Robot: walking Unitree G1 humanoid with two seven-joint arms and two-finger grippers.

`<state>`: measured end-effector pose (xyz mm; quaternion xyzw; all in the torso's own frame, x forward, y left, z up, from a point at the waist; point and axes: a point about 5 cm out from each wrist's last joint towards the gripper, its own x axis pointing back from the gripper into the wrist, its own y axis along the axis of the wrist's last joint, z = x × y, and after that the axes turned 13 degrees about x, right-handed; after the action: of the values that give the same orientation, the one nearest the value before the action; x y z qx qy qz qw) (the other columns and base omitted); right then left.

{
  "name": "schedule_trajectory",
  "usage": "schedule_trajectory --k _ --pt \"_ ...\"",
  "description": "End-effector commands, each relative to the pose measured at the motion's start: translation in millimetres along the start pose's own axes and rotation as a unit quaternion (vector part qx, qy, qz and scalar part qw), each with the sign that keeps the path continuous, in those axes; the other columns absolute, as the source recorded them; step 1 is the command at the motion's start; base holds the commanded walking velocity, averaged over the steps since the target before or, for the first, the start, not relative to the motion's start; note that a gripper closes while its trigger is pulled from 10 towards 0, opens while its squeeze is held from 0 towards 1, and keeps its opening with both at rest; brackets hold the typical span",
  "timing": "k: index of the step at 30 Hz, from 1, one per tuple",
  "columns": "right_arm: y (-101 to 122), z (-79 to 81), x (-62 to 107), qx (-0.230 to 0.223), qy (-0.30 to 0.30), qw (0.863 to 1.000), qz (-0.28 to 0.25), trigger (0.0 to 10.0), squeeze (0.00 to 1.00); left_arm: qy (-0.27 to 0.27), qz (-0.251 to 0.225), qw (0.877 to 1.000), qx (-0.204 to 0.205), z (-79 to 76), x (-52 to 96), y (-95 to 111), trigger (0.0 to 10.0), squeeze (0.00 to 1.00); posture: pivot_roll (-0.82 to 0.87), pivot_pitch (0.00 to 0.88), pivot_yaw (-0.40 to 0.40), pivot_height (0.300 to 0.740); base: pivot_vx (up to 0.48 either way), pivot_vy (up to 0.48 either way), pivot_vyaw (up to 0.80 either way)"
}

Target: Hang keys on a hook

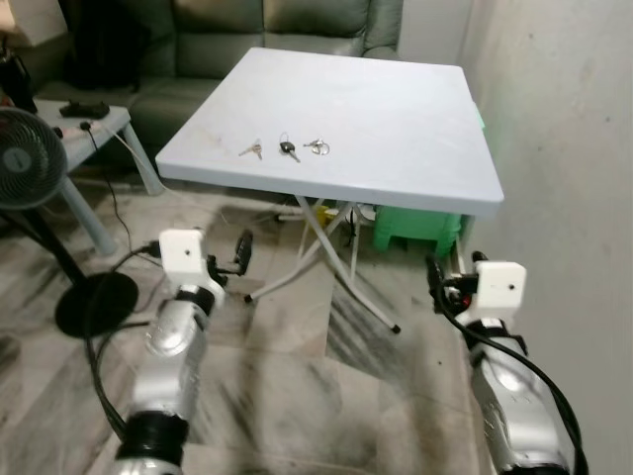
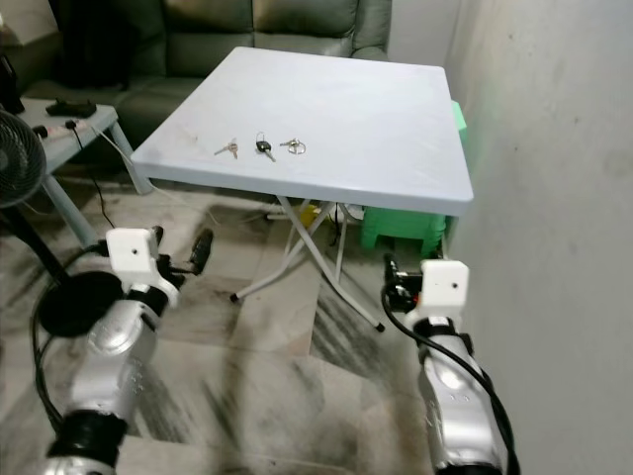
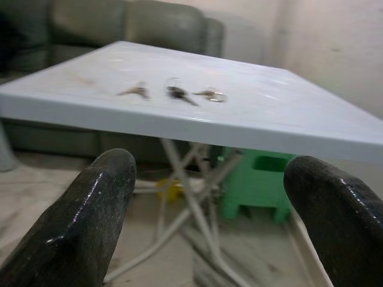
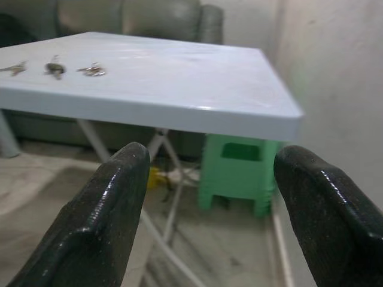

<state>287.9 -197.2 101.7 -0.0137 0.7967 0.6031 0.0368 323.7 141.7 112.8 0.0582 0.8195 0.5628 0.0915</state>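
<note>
Keys (image 1: 285, 148) wait mid-frame on the table (image 1: 396, 119); left gripper (image 3: 209, 197) and right gripper (image 4: 206, 197) spread, approach step, reach needed.

A home living room.
A dark green sofa (image 1: 267, 40) stands at the back, with a pale folding table (image 1: 396, 109) in front of it on a marbled tile floor (image 1: 297, 396). A standing fan (image 1: 30, 163), a low side table (image 1: 99, 124) with what looks like a remote on it, and a green plastic stool (image 1: 415, 230) against the plain wall (image 1: 564, 148) all suggest a lived-in household.
</note>
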Motion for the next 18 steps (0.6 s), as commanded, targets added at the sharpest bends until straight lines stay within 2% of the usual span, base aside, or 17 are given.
schedule_trajectory --k 1,18 --pt "5.6 6.2 -2.0 -0.01 0.009 1.0 -0.01 10.0 0.0 0.011 -0.002 1.0 -0.008 9.6 1.2 5.2 10.0 0.0 -0.01 0.052 -0.014 0.74 0.0 0.349 0.0" --pt "5.2 6.8 -0.2 -0.011 0.012 1.0 -0.01 10.0 0.0 0.012 -0.001 1.0 -0.002 10.0 1.3 4.8 10.0 0.0 -0.01 0.049 -0.016 0.74 0.0 0.364 0.0"
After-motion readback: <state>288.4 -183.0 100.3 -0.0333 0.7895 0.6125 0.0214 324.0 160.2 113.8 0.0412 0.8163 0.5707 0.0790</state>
